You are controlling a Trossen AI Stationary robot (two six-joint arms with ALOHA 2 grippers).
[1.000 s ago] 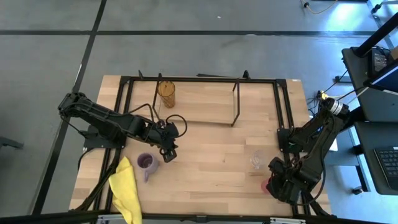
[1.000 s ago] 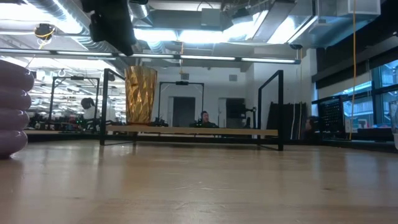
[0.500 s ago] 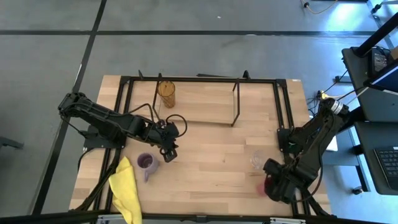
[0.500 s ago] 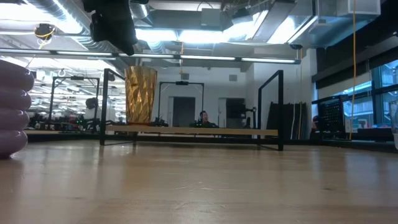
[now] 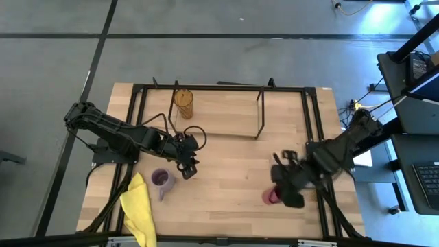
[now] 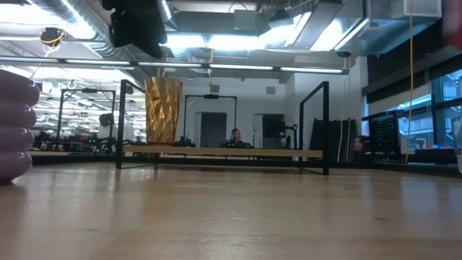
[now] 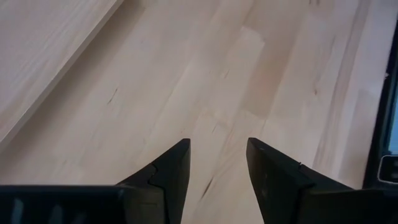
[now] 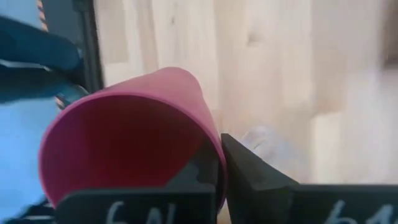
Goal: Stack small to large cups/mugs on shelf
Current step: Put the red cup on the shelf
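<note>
The amber tumbler (image 5: 182, 103) stands upright on the shelf's wooden board (image 5: 223, 110), at its left end; it also shows in the low view (image 6: 163, 110). The light purple mug (image 5: 161, 180) stands on the table near the front left, next to the yellow cloth (image 5: 137, 209). My left gripper (image 5: 186, 167) hovers open and empty just right of the mug, over bare wood (image 7: 217, 165). My right gripper (image 5: 274, 194) is shut on the red cup (image 5: 269, 197) at the table's right. The tiny clear glass is hidden under the right arm. My right gripper holds the red cup by its rim wall (image 8: 214, 158), one finger inside the cup (image 8: 194, 174) and one outside (image 8: 249, 171). The cup's mouth is turned toward the wrist camera. A reddish blur high up in the low view (image 6: 453, 22) shows that the cup is clear of the table.
The larger black frame (image 5: 309, 116) runs around the table. The shelf's right end rod (image 5: 260, 113) stands upright, and the board right of the tumbler is bare. The low view shows the room behind and a person far off (image 6: 236, 137).
My right gripper has gone from the table's front right corner toward the table's left and a little toward the far edge, and up. It carries the red cup with it, lifted clear of the table.
</note>
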